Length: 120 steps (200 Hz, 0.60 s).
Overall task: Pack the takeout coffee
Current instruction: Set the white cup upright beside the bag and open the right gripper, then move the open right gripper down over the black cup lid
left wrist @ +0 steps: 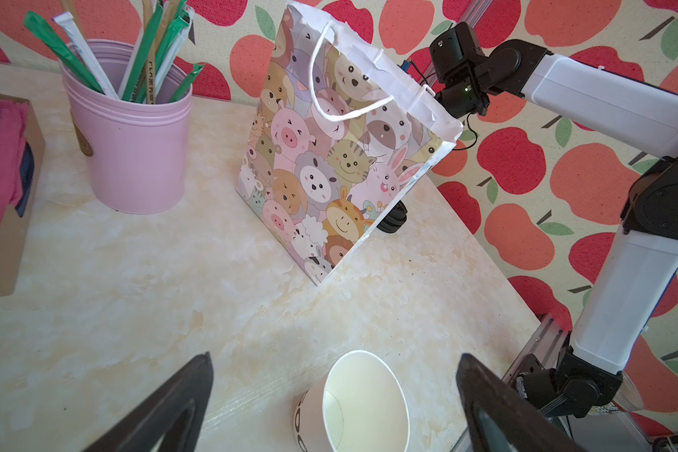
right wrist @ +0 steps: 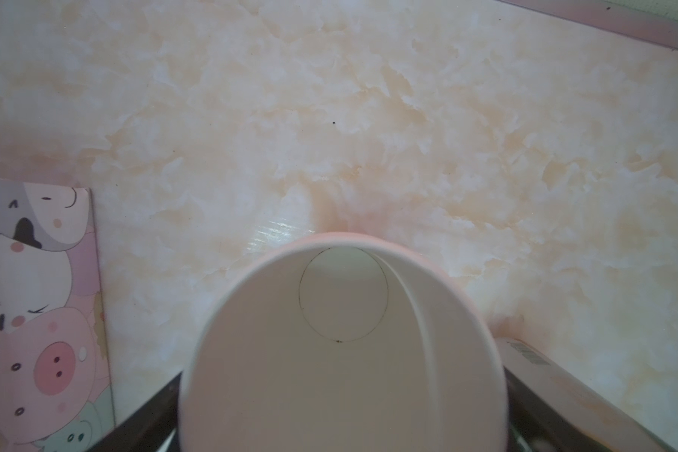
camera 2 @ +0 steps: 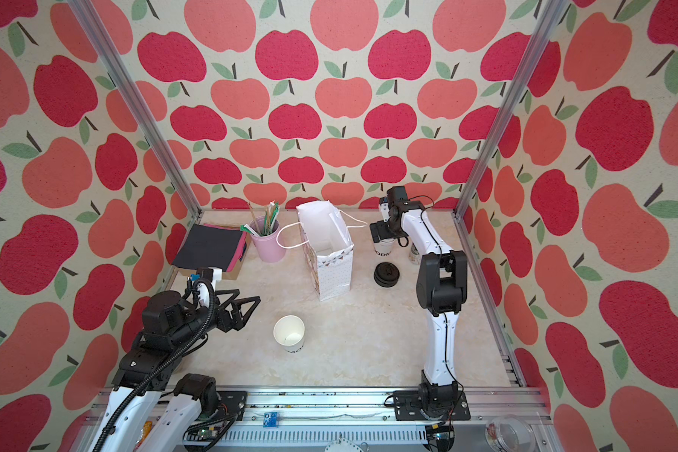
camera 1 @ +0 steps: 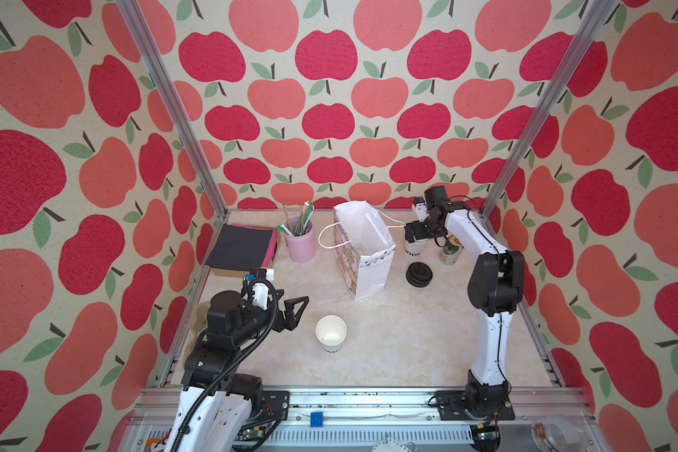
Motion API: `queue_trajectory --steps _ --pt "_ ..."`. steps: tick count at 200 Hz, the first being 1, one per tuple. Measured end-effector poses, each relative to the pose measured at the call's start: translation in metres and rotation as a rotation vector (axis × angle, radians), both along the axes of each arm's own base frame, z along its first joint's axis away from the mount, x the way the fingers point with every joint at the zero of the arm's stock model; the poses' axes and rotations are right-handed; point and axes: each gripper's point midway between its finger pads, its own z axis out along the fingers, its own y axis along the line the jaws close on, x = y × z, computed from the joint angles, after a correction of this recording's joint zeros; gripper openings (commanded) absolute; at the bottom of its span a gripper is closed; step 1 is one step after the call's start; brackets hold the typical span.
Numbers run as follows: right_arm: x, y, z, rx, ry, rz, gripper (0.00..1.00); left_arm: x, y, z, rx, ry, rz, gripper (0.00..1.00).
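Observation:
The takeout coffee cup, white paper with dark lettering low on its side, stands upright near the front middle with no lid on it. My left gripper is open just left of it and apart from it. The left wrist view shows the cup ahead, between the spread fingers. My right gripper is at the back right, open, with a finger on each side of a stack of nested white cups. The top cup fills the right wrist view. A stack of black lids lies just in front.
A cartoon-animal paper bag stands open at the back middle, handles up. A pink tub of wrapped straws and a box of napkins sit at the back left. A green can stands behind the right forearm.

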Motion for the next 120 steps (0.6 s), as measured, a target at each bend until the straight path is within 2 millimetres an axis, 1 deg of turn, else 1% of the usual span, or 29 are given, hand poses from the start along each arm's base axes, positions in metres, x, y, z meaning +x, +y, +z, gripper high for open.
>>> queue_trajectory --steps 66,80,99,120 --pt "-0.001 0.000 0.013 0.004 -0.005 0.001 0.99 0.000 0.000 0.000 0.000 0.000 0.000 0.99" --pt "-0.004 0.000 0.021 0.005 -0.012 0.003 0.99 0.000 0.000 0.000 0.000 0.000 0.000 0.99" --pt "-0.011 0.001 0.044 0.015 -0.052 0.007 0.99 0.000 0.000 0.000 0.000 0.000 0.000 0.99" --pt "-0.033 0.004 0.079 0.029 -0.111 0.024 0.99 0.000 0.000 0.000 0.000 0.000 -0.001 0.99"
